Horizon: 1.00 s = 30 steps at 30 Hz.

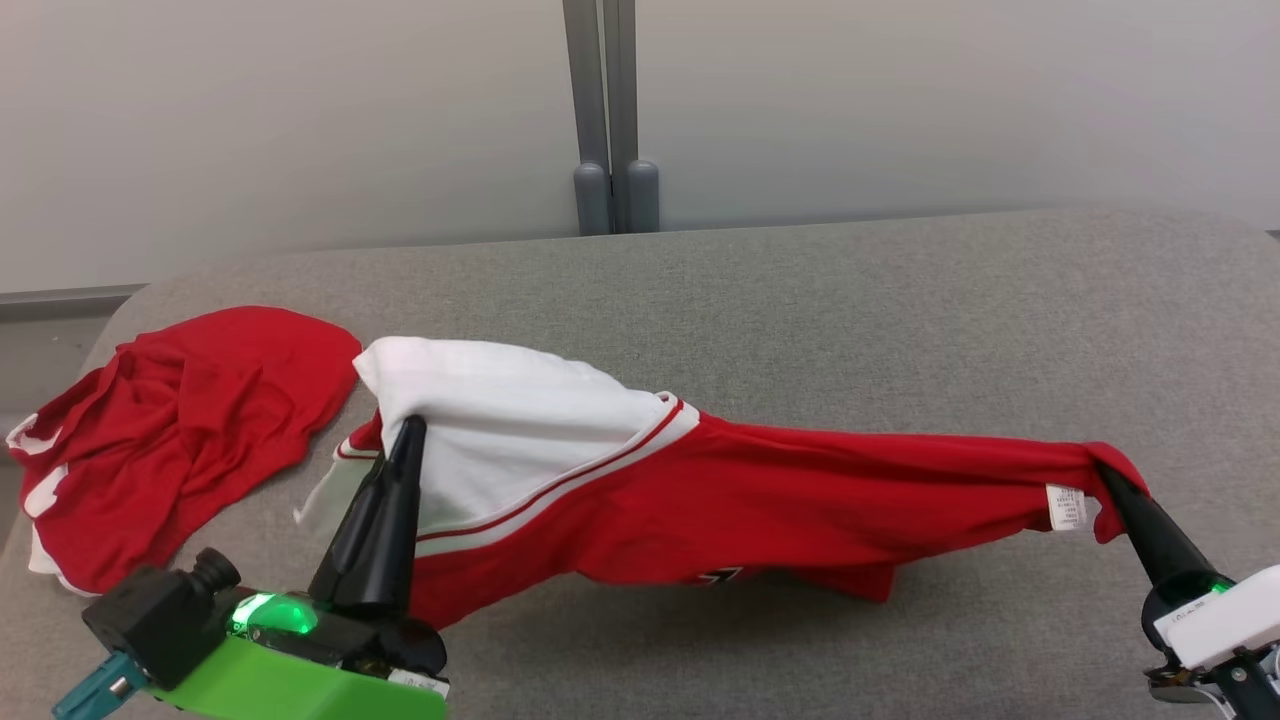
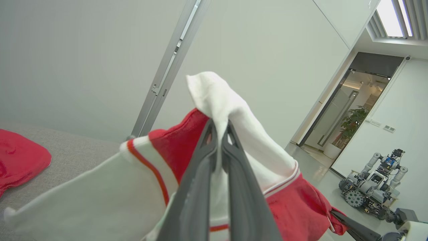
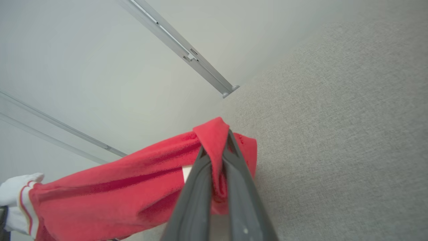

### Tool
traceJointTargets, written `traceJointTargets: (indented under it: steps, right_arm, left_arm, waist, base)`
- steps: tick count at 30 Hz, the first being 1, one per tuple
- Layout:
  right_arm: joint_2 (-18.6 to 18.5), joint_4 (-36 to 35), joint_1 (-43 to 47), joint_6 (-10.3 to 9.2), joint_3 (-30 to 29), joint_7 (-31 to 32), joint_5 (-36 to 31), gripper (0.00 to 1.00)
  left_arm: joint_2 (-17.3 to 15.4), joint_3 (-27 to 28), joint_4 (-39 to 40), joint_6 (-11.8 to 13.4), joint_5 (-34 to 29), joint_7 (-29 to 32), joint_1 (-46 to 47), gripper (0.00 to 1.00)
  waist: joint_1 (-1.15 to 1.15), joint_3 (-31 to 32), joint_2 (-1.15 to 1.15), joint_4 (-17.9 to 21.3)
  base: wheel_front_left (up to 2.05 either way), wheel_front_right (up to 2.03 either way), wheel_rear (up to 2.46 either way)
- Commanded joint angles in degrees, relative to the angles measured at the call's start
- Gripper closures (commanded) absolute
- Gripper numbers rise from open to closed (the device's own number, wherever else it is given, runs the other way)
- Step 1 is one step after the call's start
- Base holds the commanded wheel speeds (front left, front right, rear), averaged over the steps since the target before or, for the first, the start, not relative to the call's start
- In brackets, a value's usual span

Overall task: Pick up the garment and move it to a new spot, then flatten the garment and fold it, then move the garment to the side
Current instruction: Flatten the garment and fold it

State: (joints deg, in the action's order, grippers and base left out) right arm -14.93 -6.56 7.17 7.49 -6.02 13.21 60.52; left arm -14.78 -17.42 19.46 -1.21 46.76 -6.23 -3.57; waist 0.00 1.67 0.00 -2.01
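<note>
Head view puts the red-and-white garment (image 1: 700,480) strung across mid-frame, sagging low over the grey surface (image 1: 900,300). Your left gripper (image 1: 412,426) is clamped on its white end, your right gripper (image 1: 1106,474) on its red end. Lift both evenly and taut, clear of the red heap (image 1: 190,420) at left. Behind stands a pale wall (image 1: 300,120); left wrist view has another robot (image 2: 374,187) lower right.

The shirt (image 1: 760,500) I held was red, with a white shoulder edged in thin red and white stripes and a white label (image 1: 1067,507). Left of the shirt lay a red cloth (image 1: 190,420) with white trim. Beneath the shirt the cushion (image 1: 900,320) was flecked grey.
</note>
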Motion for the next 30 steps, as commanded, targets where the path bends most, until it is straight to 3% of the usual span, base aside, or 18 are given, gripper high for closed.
traceJointTargets:
  steps: [1,5,8,14,21,26,29,30]
  right_arm:
    - [0.74,-1.71,0.86,0.00,-1.00,1.19,1.59,1.00]
    - [2.90,-6.59,1.24,0.01,-3.17,4.75,4.30,1.00]
    - [3.68,-7.73,-1.54,0.02,-3.68,6.88,2.50,1.00]
    - [4.54,-3.47,-13.67,0.02,-2.77,9.39,-4.86,1.00]
    - [4.34,2.81,-27.68,0.01,1.27,7.26,-11.68,1.00]
    - [4.89,6.13,-23.89,0.01,5.03,5.39,-8.84,1.00]
    - [3.77,9.37,-18.76,0.02,6.79,4.18,-7.77,1.00]
    - [3.51,10.35,-17.21,0.02,7.63,3.89,-7.57,1.00]
  left_arm:
    - [-0.14,-0.09,1.17,0.34,0.94,0.56,-0.74,1.00]
    - [-0.48,-1.60,1.33,0.69,0.49,2.54,-0.40,1.00]
    - [0.22,-3.38,-1.78,-0.22,-0.38,3.22,2.89,1.00]
    - [2.89,-3.99,-13.16,-2.47,-2.73,1.62,15.16,1.00]
    - [5.54,-4.80,-29.52,-5.06,-7.11,-5.93,30.63,1.00]
    - [6.75,-6.34,-38.31,-6.21,-10.41,-8.93,32.71,1.00]
    - [7.55,-5.70,-37.67,-6.30,-12.25,-8.97,29.12,1.00]
    - [7.63,-5.66,-37.36,-6.31,-12.57,-8.98,27.56,0.77]
  waist:
    - [0.00,-0.04,0.00,0.24]
    - [0.00,-0.56,0.00,1.06]
    - [0.00,-1.37,0.00,1.94]
    - [0.00,-4.30,0.00,3.52]
    - [0.00,-8.42,0.00,3.27]
    - [0.00,-10.74,0.00,2.68]
    - [0.00,-11.99,0.00,2.46]
    - [0.00,-12.14,0.00,2.41]
  base:
    - [0.00,0.00,0.00]
    - [0.00,0.00,0.00]
    - [0.00,0.00,0.00]
    - [0.00,0.00,0.00]
    - [0.00,0.00,0.00]
    - [0.00,0.00,0.00]
    - [0.00,0.00,0.00]
    - [0.00,0.00,0.00]
